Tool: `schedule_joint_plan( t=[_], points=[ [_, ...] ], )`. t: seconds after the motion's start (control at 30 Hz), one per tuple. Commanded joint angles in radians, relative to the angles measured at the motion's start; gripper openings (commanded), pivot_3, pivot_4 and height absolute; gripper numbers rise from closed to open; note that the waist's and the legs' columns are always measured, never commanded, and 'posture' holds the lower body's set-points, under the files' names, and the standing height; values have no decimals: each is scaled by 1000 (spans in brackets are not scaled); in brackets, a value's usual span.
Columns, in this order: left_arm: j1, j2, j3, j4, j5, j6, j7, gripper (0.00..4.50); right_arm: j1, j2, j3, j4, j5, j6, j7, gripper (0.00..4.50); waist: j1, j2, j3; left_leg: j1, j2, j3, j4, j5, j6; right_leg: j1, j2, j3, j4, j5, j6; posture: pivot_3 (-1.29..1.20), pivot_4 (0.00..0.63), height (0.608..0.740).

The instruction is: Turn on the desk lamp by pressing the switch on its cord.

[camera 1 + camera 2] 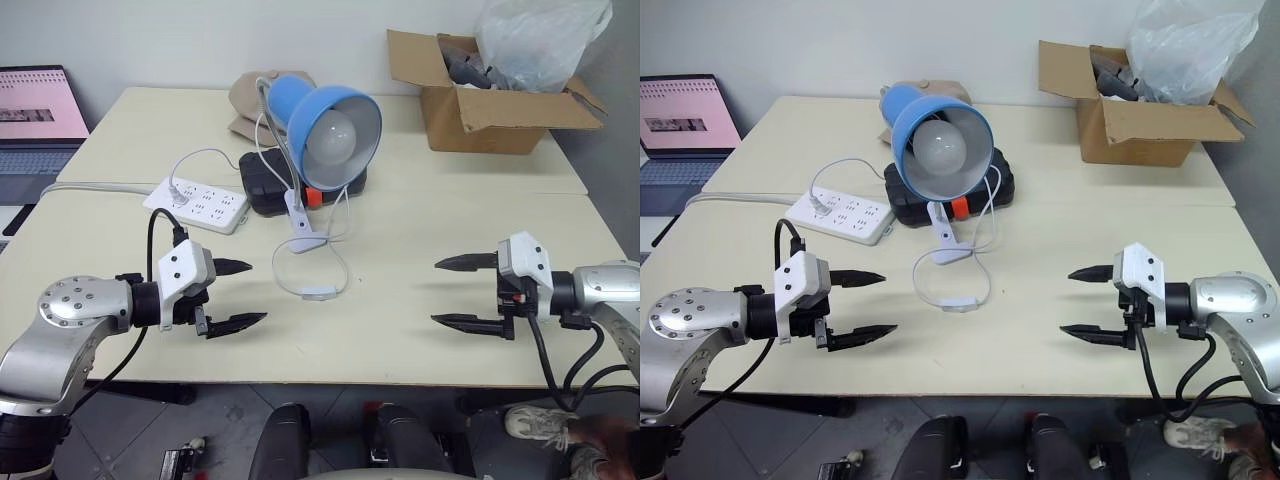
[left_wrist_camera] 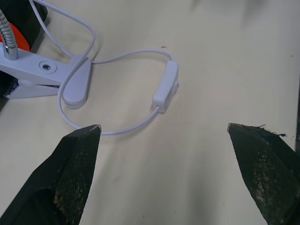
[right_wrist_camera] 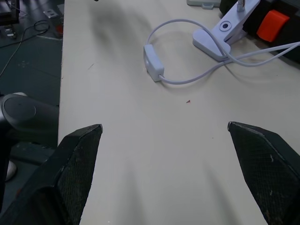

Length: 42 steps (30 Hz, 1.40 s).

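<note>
Beige table [image 1: 420, 330]: switch [image 1: 318, 294] flat between both grippers, long axis roughly left-right, lamp [image 1: 330, 120] behind it. Left gripper [image 1: 240, 295] nearer than right gripper [image 1: 450, 292]; both jaws wide, empty.

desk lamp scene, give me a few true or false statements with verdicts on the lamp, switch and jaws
1. The desk lamp is lit. False: its bulb is dark.
2. The switch lies on the table between the two grippers. True.
3. The left gripper is shut on the cord. False: its jaws are open and hold nothing.
4. The right gripper has its jaws open, clear of the switch. True.
5. The lamp's clip base sits inside the cardboard box. False: it rests on the table, beside the power strip.
</note>
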<state>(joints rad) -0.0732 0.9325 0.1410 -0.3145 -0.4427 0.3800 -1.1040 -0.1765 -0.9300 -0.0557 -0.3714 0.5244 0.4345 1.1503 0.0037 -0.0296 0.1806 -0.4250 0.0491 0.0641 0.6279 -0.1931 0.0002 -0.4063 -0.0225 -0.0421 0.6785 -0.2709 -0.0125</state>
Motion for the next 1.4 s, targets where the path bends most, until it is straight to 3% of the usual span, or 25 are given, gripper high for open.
schedule_joint_plan(
  t=[0.03, 0.37, 0.67, 1.4],
  points=[
    [-14, -9, 6, -30, -22, -9, -6, 4489, -18, 1, -9, -34, 8, 0, -2, 4500, 0, 0, 0, 0, 0, 0, 0, 0, 0, 0, 0, 0, 0, 0, 0, 0, 150, 740],
    [-16, -8, -22, -15, 12, -49, -27, 4489, -57, 15, 11, -60, 37, 86, -35, 4500, 0, 0, 0, 0, 0, 0, 0, 0, 0, 0, 0, 0, 0, 0, 0, 0, 150, 740],
    [-87, -19, -97, 73, 29, -159, -144, 4489, -68, 11, 47, -111, 37, 165, -50, 4500, 1, 0, 0, 0, 0, 0, 0, 0, 0, 0, 0, 0, 0, 0, 0, 0, 150, 740],
    [-307, -255, -321, 523, 292, -491, -123, 4489, -92, 64, 96, -152, 8, 187, -121, 4500, 4, 0, 0, -1, -1, 0, 1, 0, 0, 0, 0, -1, 1, 1, 1, 0, 150, 740]
  ],
)
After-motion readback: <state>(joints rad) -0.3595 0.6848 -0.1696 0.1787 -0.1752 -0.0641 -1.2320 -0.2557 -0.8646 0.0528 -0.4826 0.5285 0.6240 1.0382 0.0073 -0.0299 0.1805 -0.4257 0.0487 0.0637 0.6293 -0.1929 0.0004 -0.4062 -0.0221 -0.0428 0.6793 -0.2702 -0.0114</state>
